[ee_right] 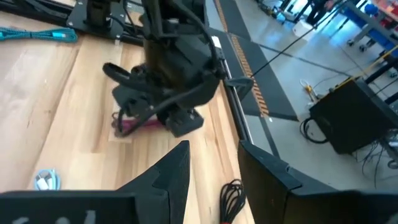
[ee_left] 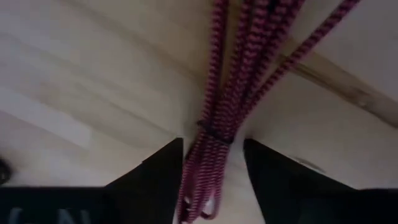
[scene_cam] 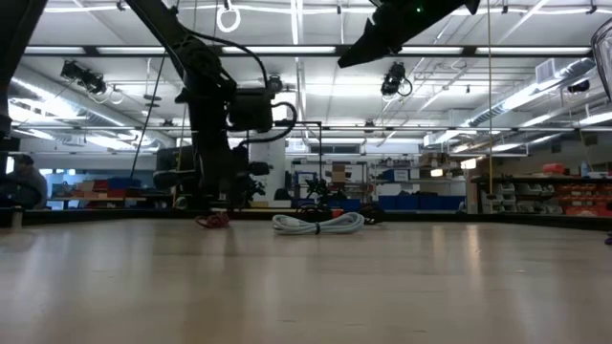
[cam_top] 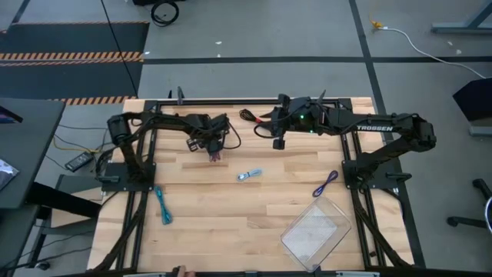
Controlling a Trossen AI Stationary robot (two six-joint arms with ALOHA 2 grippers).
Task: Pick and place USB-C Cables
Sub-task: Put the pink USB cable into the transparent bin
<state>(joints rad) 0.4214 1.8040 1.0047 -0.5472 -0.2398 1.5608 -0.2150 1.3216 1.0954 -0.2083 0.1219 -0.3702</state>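
The maroon cable [cam_top: 216,157] lies on the table near its far edge, left of the middle. My left gripper [cam_top: 214,148] is down over it and open. In the left wrist view its fingers [ee_left: 160,171] stand on either side of the bundle [ee_left: 249,56], near its black tie [ee_left: 214,132]. My right gripper [cam_top: 278,143] is open and hangs high above the table, right of the left one, holding nothing. The black-and-red cable [cam_top: 254,117] lies at the far edge, the pale blue one [cam_top: 248,175] mid-table, the purple one [cam_top: 327,183] to the right and the teal one [cam_top: 163,205] to the left. My left gripper [ee_left: 212,143] comes from above, pointing down, with one finger on each side of the maroon cable beside its tie [ee_left: 214,132]. The fingers lie across the bundle, which rests flat on the table. Whether the fingers touch it I cannot tell.
A clear plastic tray [cam_top: 317,231] sits near the table's near right corner. Bare wood lies between the tray and the pale blue cable. Black frame rails [cam_top: 361,200] run along both sides of the table. The white cord with a yellow end [cam_top: 400,35] is on the floor beyond.
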